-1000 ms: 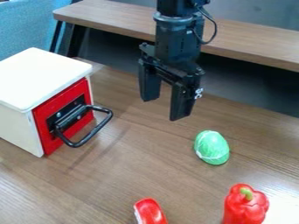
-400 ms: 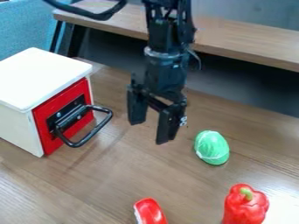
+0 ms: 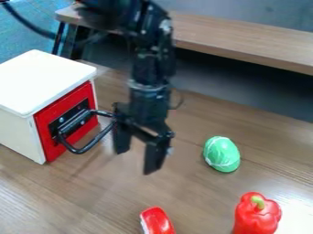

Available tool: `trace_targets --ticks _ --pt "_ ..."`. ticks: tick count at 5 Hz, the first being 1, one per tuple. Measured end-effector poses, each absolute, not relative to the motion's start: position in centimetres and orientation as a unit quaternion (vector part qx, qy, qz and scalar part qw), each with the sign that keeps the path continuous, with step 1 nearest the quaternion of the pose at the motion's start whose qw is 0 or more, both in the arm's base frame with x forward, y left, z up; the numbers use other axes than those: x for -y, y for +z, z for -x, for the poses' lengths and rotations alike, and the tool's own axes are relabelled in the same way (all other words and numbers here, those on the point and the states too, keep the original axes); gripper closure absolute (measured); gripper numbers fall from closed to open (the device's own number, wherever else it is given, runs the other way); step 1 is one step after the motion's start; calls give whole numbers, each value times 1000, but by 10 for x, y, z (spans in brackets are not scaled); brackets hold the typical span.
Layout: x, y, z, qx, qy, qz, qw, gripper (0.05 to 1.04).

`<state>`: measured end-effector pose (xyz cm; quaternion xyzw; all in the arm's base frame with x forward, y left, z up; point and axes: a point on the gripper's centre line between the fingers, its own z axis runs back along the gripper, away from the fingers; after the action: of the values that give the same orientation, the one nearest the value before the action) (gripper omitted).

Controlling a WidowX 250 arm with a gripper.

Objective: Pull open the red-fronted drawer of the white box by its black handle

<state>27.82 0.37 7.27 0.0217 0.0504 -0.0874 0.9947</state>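
Observation:
The black gripper (image 3: 135, 162) hangs open over the middle of the table, nothing between its fingers. One finger is close to the right end of the black handle (image 3: 94, 142); whether they touch I cannot tell. That handle is fixed to the red front (image 3: 45, 122) of a white box (image 3: 43, 80) at the left, whose front is closed. Right of the gripper lies a green egg-shaped object (image 3: 222, 154) with white lines.
A red pepper (image 3: 256, 215) with a green stem stands at the lower right. Another red object (image 3: 157, 221) lies at the bottom edge. Behind the table (image 3: 92, 196) runs a raised wooden shelf (image 3: 245, 43), and blue fabric (image 3: 27, 27) shows at the upper left.
From the upper middle, the gripper has moved left and down toward the box's handle, staying open. The box, green object and red objects have kept their places.

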Motion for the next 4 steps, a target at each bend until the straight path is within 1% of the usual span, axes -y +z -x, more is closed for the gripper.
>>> trace_targets --ticks 1,2,4 --pt "-15 67 -277 -45 -83 -33 995 84" --pt "-38 75 -279 -20 -61 -40 997 84" --pt "-49 84 -285 -10 -56 -33 998 84"
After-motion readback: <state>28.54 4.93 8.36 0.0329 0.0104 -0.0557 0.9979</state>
